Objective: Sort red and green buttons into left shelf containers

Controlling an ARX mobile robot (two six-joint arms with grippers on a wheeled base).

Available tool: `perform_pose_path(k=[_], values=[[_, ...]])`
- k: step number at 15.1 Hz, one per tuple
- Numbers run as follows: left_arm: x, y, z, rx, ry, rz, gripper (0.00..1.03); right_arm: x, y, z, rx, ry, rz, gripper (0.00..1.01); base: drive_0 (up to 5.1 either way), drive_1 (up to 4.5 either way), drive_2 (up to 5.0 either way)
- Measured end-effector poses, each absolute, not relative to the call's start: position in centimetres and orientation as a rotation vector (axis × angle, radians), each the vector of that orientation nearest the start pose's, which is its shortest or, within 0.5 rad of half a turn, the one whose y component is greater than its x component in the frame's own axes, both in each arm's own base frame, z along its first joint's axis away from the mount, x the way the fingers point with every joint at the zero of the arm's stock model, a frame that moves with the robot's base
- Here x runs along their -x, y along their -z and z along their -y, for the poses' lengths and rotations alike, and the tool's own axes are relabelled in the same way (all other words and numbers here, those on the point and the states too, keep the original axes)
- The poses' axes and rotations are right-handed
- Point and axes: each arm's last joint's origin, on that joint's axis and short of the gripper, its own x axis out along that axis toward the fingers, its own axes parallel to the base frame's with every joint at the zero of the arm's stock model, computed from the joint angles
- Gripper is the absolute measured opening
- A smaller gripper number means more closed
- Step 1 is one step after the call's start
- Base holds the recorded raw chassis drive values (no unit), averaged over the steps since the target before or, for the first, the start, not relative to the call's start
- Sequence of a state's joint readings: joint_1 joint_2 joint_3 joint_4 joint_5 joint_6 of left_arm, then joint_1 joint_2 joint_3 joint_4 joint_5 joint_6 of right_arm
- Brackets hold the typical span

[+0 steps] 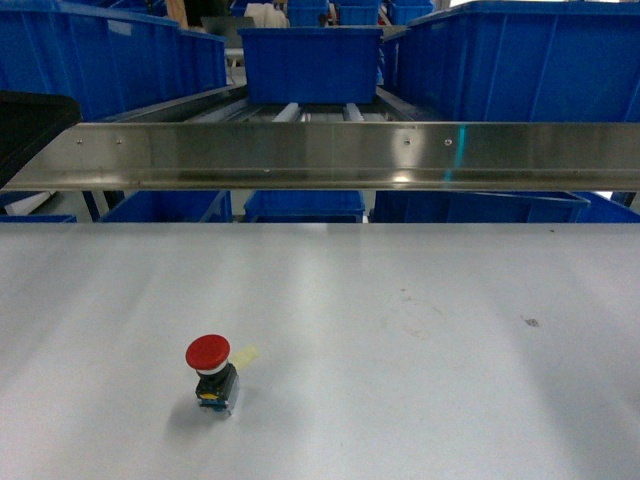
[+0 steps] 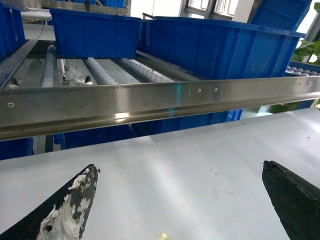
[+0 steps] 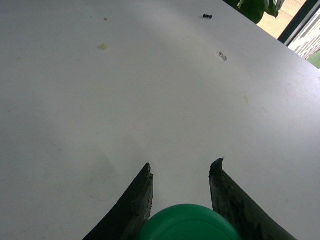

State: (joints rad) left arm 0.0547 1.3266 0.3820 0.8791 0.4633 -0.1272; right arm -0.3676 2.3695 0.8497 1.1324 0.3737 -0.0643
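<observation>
The round red mushroom-capped button stood unsorted on the white worktop, the left tool spread empty, the right tool pinching a green-capped button.

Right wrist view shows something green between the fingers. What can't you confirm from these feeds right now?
- Green cap, right wrist view: cut off by the bottom edge, body unseen; the right gripper looks closed on it, contact unclear.
- Right arm: outside the head view.
- Red button: its yellow marks are too small to read.
- Blue bins: walls hide their contents.
- Left gripper: open, finger bases cropped.
</observation>
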Motion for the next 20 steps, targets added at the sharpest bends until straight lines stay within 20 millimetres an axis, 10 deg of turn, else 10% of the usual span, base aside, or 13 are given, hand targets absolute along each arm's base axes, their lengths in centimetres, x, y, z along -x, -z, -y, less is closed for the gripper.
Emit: perform_pose_path(k=[8,20], values=[[-24.2,-19.0,0.0,0.142,0.404,-0.090,0.98,-27.1,-15.6,13.8,0.112,0.494,-0.117,0.31,0.0,0.00,0.0],[-28.4,-12.6,4.7,-0.057,0.506,-0.236,0.98,-26.5,-16.0,13.8,0.139,0.483,-0.108,0.31,0.0,0.00,0.0]])
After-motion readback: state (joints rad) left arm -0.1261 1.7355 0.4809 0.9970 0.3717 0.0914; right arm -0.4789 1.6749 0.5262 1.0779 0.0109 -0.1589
